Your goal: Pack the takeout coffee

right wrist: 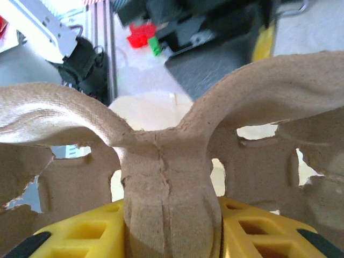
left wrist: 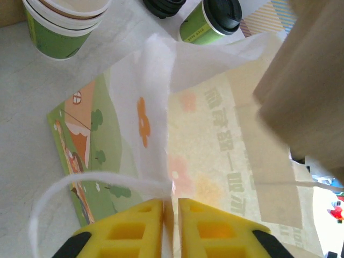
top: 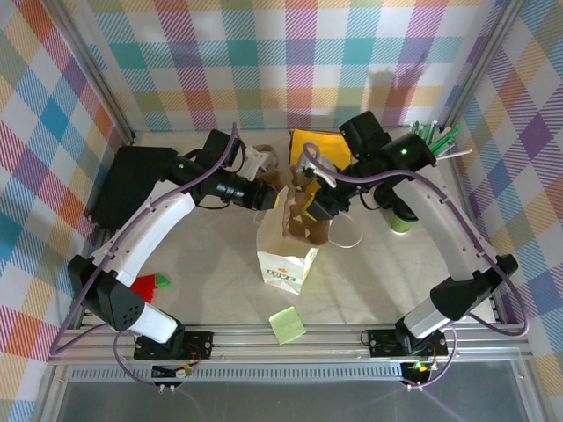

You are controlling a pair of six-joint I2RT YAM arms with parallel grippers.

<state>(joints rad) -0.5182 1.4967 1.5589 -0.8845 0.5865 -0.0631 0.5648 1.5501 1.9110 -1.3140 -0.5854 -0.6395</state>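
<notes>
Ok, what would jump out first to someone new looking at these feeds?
The brown pulp carrier, clamped in the right gripper, hangs over the white paper bag mid-table. The left gripper pinches the bag's rim; the lidded coffee cup stands off to the right.

Takeout coffee (left wrist: 207,24): small green paper cup, black round lid fitted, standing upright; well to the right of left end effector (left wrist: 171,215), about level with it.

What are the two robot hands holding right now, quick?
Left gripper: closed, pinching the paper bag by its edge.
Right gripper: closed on the brown cup carrier.
</notes>
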